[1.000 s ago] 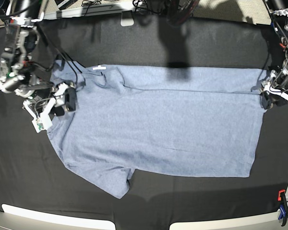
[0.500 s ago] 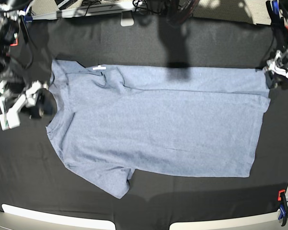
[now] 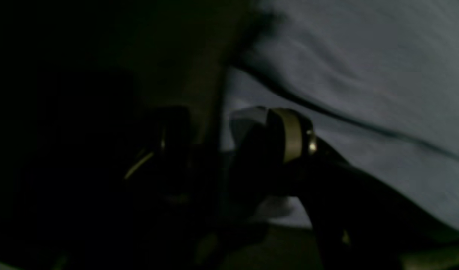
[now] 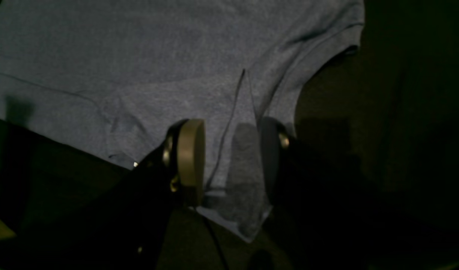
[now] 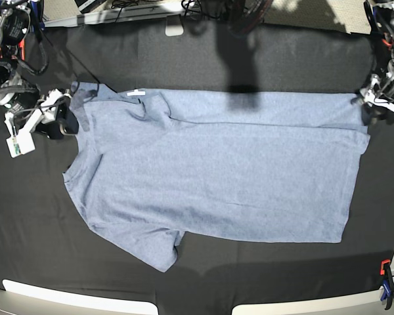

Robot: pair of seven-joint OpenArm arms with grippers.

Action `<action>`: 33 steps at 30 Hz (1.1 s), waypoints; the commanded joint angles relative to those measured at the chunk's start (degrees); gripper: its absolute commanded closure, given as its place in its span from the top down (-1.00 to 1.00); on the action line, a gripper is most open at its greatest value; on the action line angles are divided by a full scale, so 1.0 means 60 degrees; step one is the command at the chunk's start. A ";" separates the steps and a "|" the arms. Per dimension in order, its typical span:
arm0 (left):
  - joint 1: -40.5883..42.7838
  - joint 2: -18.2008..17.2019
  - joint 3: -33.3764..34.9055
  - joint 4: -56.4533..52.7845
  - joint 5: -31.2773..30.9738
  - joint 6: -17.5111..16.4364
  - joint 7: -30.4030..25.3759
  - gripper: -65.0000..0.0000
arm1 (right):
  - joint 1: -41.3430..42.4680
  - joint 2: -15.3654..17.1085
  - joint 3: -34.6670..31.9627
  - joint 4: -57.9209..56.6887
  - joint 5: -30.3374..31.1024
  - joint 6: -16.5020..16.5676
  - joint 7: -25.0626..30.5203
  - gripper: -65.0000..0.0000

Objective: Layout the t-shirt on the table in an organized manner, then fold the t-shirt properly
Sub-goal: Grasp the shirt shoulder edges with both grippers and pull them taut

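Observation:
The blue-grey t-shirt [image 5: 217, 177] lies spread flat on the black table [image 5: 249, 59], collar at the left, hem at the right, and a small white tag [image 5: 136, 93] near the far edge. My right gripper [image 5: 63, 116] sits at the far-left sleeve. In the right wrist view it [image 4: 231, 157] is open, its fingers straddling the sleeve corner of the t-shirt [image 4: 139, 56]. My left gripper [image 5: 371, 108] hovers at the far-right hem corner. The left wrist view is dark and blurred, showing that gripper [image 3: 229, 142] open beside the t-shirt's edge [image 3: 364, 75].
A red and blue clamp [image 5: 385, 279] grips the table's front right corner. Pale panels [image 5: 79, 298] run along the front edge. Cables and equipment [image 5: 144, 8] crowd the space beyond the far edge. A dark shadow [image 5: 243, 88] falls across the shirt's far edge.
My right gripper came off the collar area, swung out left, then moved up to the far-left sleeve. My left gripper moved from the hem corner toward the far right edge.

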 commanded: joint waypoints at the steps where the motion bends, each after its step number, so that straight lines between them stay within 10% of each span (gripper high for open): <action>1: 0.0004 -0.0113 -0.0025 0.0117 -0.0106 -0.0175 0.0514 -0.13 | 0.0076 0.0153 0.0080 0.0186 0.0233 0.0057 0.0200 -0.27; 6: 0.0004 -0.0280 -0.0025 0.0117 -0.0506 -0.0674 0.1195 -0.44 | 0.0076 0.0153 0.0080 0.0186 0.0240 0.0057 0.0047 -0.27; 9: 0.0004 -0.0444 -0.0025 0.0117 -0.0510 -0.0670 0.1162 -1.00 | 0.0055 0.0153 0.0080 0.0186 0.0237 0.0057 -0.0652 -0.27; 22: 0.0000 -0.0532 -0.0025 0.0113 -0.0521 -0.0670 0.0831 -1.00 | -0.1450 -0.1268 0.2987 -0.0036 0.0710 0.0057 -0.0557 -0.14; 33: 0.0004 -0.0535 -0.0025 0.0113 -0.0557 -0.0670 0.0834 -1.00 | -0.1319 -0.1271 0.1847 -0.2080 0.1024 0.0057 -0.0357 0.02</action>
